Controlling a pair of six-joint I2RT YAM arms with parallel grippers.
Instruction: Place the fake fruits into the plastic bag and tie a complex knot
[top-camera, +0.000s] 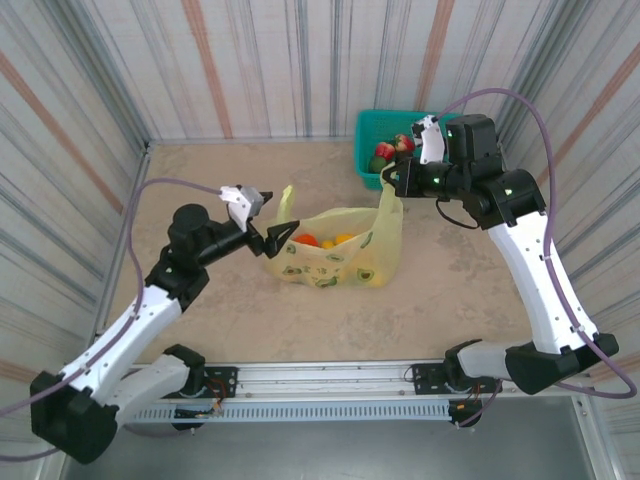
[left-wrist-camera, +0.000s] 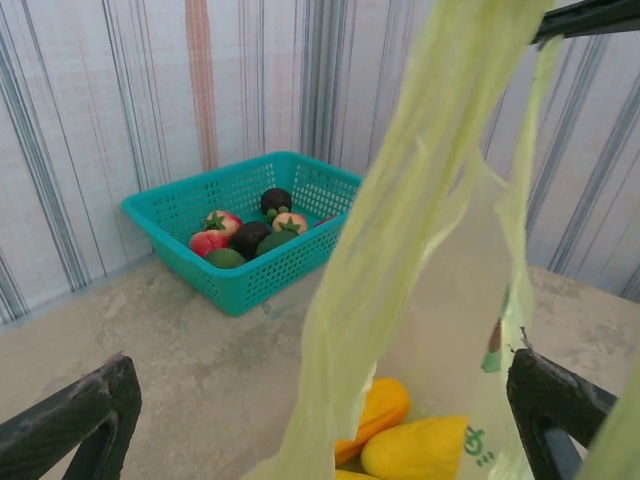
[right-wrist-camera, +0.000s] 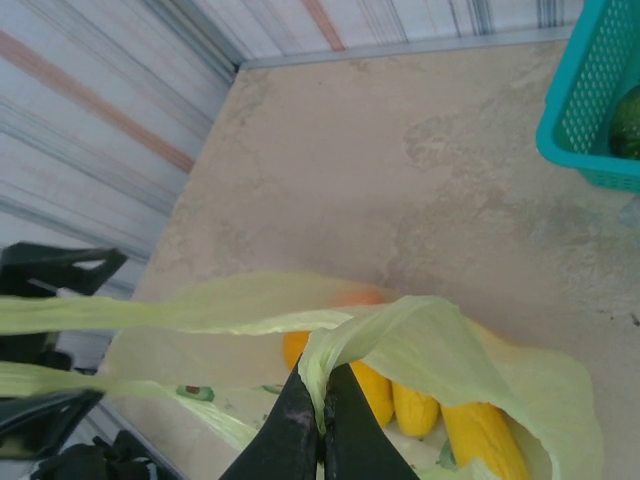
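Observation:
The plastic bag (top-camera: 335, 252) lies mid-table with orange and yellow fake fruits (top-camera: 322, 240) inside. My right gripper (top-camera: 388, 181) is shut on the bag's right handle and holds it up; the pinch (right-wrist-camera: 322, 400) shows in the right wrist view above yellow fruits (right-wrist-camera: 480, 432). My left gripper (top-camera: 274, 240) stands open at the bag's left edge. Its fingers (left-wrist-camera: 70, 420) are wide apart, and a pale green bag strip (left-wrist-camera: 400, 250) runs loose through the gap (left-wrist-camera: 320, 365). Fruits (left-wrist-camera: 425, 447) show in the bag below. More fake fruits (left-wrist-camera: 245, 236) sit in the basket.
A teal mesh basket (top-camera: 372, 128) stands at the back right corner against the striped walls, close behind my right gripper; it is also in the wrist views (left-wrist-camera: 180, 210) (right-wrist-camera: 590, 110). Bare beige tabletop (top-camera: 200, 170) lies left and front of the bag.

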